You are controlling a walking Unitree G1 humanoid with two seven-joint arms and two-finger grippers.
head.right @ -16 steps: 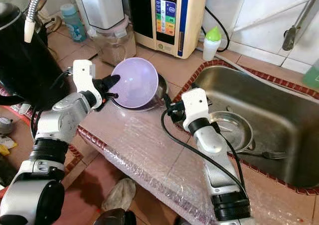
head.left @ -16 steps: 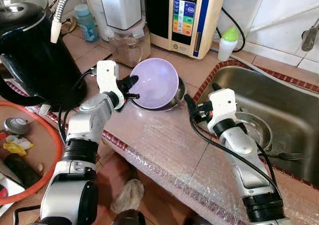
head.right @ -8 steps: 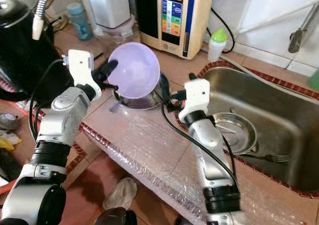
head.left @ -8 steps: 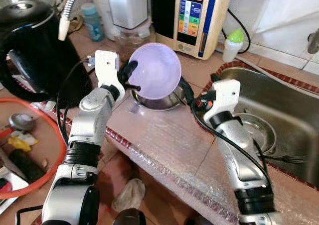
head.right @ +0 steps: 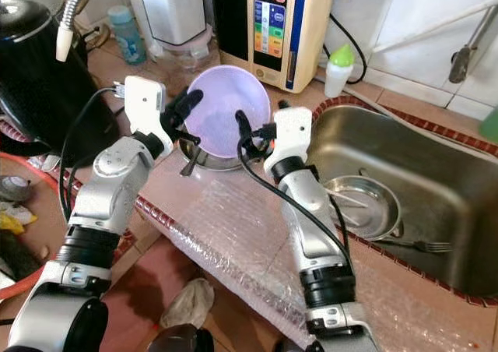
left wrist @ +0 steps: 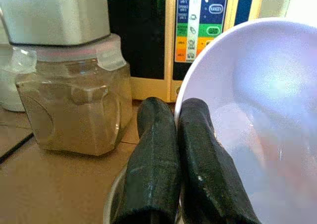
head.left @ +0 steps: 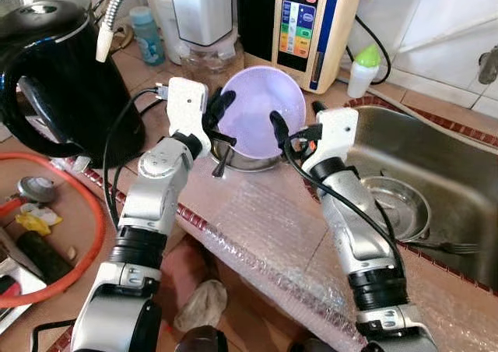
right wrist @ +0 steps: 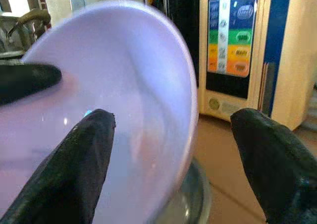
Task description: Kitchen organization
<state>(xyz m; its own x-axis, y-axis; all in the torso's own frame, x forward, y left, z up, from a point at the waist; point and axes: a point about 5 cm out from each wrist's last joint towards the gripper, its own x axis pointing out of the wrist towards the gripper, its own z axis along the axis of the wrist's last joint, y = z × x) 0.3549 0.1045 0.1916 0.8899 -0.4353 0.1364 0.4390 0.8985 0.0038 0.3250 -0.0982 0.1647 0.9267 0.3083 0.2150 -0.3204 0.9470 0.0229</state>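
Observation:
A pale purple bowl (head.left: 261, 114) hangs tilted on edge just above a steel bowl (head.right: 204, 159) on the tiled counter. My left gripper (head.left: 218, 107) is shut on the purple bowl's left rim; in the left wrist view the two black fingers (left wrist: 153, 149) pinch the rim (left wrist: 185, 92). My right gripper (head.left: 296, 117) is open at the bowl's right rim, one finger in front of the bowl's inside, the other behind it. In the right wrist view the rim (right wrist: 190, 95) stands between the spread fingers (right wrist: 89, 149), not touched by them.
A black kettle (head.left: 54, 72) stands at the left. Behind are a clear jar (head.left: 204, 52), a water purifier (head.left: 311, 17) and a green-capped bottle (head.left: 362, 68). The steel sink (head.left: 451, 157) at the right holds a plate (head.left: 397, 204) and a fork (head.left: 447, 245). Bubble wrap (head.left: 264, 227) covers the counter's front.
The left gripper raised the purple bowl off the steel bowl and carried it right. The right gripper swung from the sink's edge to the bowl's right rim. The camera also shifted.

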